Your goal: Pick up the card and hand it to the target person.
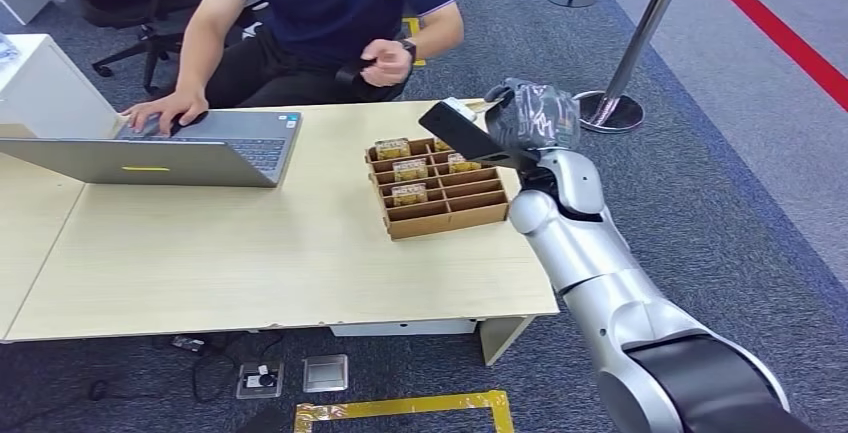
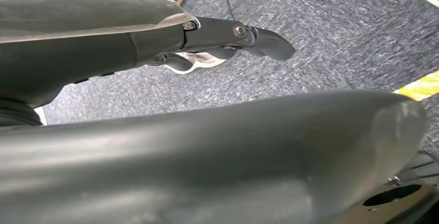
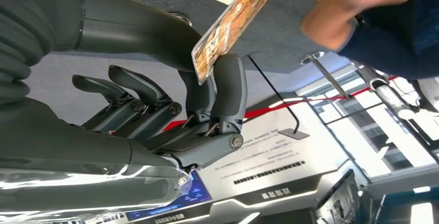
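The card (image 3: 233,19) is pinched at one end by the right hand (image 3: 207,94); judged light, thin, stiff, slippery, best taken by its free end. Left hand (image 2: 217,38) grasps nothing.

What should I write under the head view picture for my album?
Silver robot's right hand holds a card out toward the seated person's hand.
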Robot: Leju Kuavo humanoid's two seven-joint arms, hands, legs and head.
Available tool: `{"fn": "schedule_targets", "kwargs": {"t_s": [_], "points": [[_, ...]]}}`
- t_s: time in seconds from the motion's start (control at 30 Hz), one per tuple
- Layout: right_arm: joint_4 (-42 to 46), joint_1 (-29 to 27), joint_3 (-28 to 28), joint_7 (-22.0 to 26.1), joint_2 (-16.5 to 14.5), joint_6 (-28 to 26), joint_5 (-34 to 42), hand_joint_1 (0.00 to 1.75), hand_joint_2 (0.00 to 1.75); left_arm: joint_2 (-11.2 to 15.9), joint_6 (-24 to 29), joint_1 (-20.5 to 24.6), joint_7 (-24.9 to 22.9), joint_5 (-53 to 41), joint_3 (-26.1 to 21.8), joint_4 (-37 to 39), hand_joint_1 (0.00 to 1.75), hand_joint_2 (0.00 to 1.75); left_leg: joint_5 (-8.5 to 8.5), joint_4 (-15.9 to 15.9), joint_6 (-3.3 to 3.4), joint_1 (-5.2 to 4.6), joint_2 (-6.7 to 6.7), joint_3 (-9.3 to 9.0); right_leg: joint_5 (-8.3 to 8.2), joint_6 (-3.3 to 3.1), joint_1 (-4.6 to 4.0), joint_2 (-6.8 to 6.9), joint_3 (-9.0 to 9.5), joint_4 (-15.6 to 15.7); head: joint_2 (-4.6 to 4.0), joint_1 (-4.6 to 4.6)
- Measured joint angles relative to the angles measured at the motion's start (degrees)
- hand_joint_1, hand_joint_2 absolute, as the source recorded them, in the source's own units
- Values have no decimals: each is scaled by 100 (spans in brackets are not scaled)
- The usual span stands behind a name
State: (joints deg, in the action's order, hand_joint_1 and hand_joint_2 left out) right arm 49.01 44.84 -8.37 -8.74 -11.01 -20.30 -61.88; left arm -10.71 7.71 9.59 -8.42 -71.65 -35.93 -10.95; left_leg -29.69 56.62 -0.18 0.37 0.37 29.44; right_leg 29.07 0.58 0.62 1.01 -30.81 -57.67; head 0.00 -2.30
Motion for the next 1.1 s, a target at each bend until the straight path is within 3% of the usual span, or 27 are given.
{"fn": "schedule_targets", "kwargs": {"t_s": [0.27,0.7,0.73,0.83,0.87,1.1], "points": [[-1356,817,2,-325,-281,-16,-119,175,175,0,-17,15,-20,-51,57,0,0,0,0,0,0,0,0,2,0,0,0,0,-1,0,0,-3],[-2273,1251,5,-576,-339,-239,-451,175,175,34,-36,41,-34,-131,106,0,0,0,1,2,0,0,-2,5,0,0,0,2,-5,1,0,-2],[-2297,1253,6,-592,-324,-258,-487,152,175,34,-34,41,-42,-148,113,0,0,0,1,2,0,0,-2,5,0,0,0,2,-5,1,0,-3],[-2359,1261,14,-620,-276,-285,-556,21,175,35,-34,44,-79,-180,146,0,0,0,1,2,0,0,-2,5,0,0,0,1,-5,1,0,-6],[-2376,1265,16,-622,-262,-307,-574,0,175,35,-34,45,-94,-186,157,0,0,0,0,2,0,0,-2,5,0,0,0,1,-6,1,0,-5],[-2389,1284,96,-364,-199,-457,-509,0,175,34,-34,40,-119,-197,185,0,0,0,0,2,0,0,-1,4,0,0,0,1,-6,1,0,2]]}}
